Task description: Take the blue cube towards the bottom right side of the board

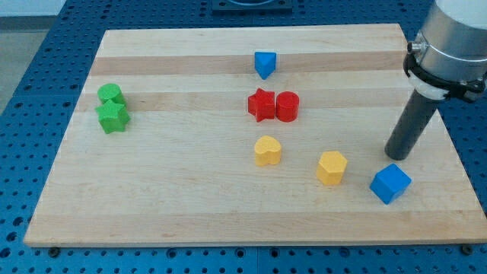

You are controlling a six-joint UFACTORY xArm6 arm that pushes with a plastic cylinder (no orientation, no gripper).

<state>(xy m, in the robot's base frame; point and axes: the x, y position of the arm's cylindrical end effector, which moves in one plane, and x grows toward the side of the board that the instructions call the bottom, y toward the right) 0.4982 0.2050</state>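
Observation:
The blue cube [390, 183] lies near the board's bottom right, turned corner-on. My tip [396, 156] rests on the board just above the cube, slightly to its right, very close to it or touching its upper edge. The dark rod rises from there toward the view's top right, into the arm's grey body [449, 38].
A yellow hexagonal block [332, 167] lies left of the cube, a yellow heart block [267, 151] further left. A red star [261, 105] and red cylinder [288, 106] sit mid-board. A blue wedge-like block [264, 65] is near the top. Two green blocks [112, 108] touch at left.

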